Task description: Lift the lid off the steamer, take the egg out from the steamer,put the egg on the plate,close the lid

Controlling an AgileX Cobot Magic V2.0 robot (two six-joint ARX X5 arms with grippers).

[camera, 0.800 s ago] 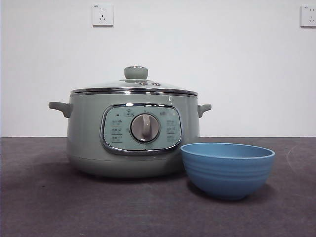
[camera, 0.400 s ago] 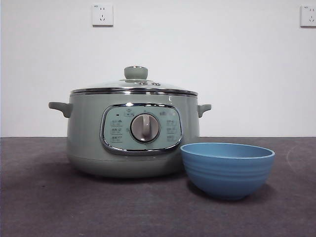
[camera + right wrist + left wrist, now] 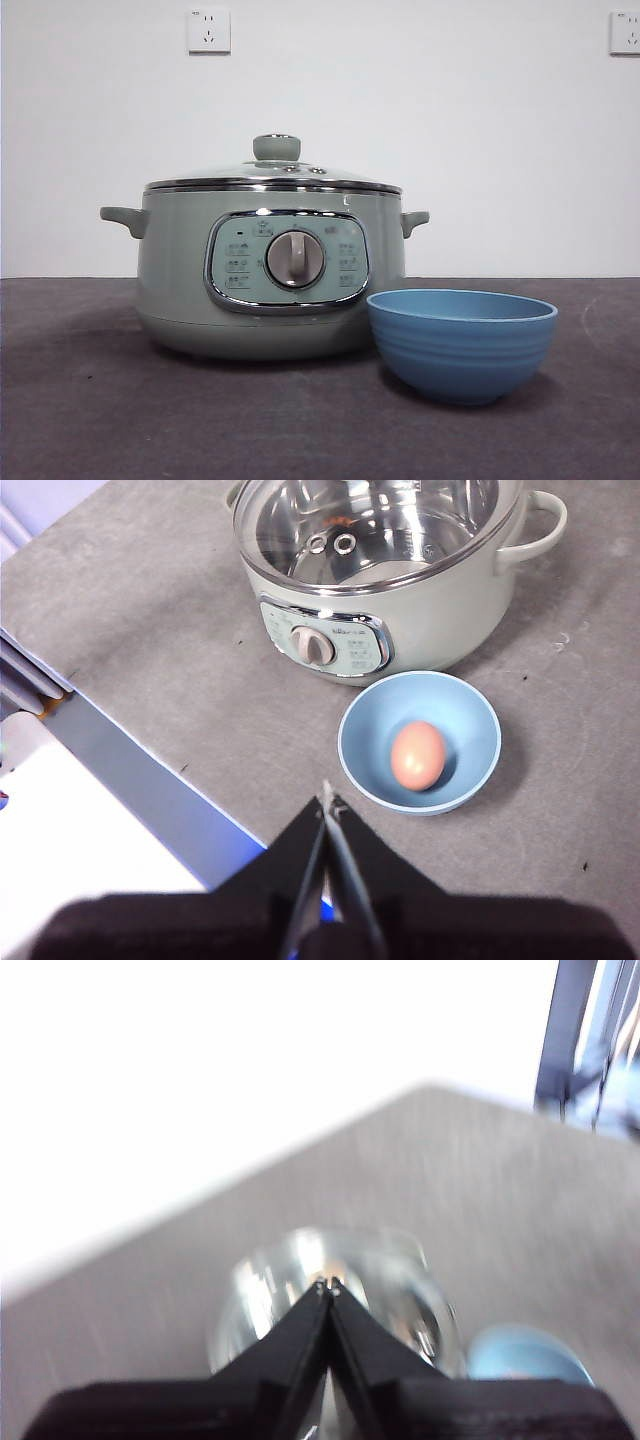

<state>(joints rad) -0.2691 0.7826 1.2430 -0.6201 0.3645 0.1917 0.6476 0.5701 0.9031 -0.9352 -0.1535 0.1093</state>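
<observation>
The glass lid (image 3: 272, 172) sits square on the mint-green steamer (image 3: 180, 290), its pale knob upright in the middle, and the brown egg (image 3: 418, 755) lies in the bottom of the sky-blue bowl (image 3: 461, 345) — the plate of this job — which stands just beside the pot's front on the grey table (image 3: 80, 400). From where things lie, I judge every step done: lid closed, egg delivered.

Neither arm shows in the front view. The right gripper (image 3: 328, 802) hangs high and well back from the bowl, jaws pressed together and holding nothing. The left gripper (image 3: 327, 1286) is likewise pinched closed and empty, hovering well above the steamer; its picture is blurred, so little else can be made out there.

Nothing more seems called for — at most, both arms keep clear of the pot and bowl.
</observation>
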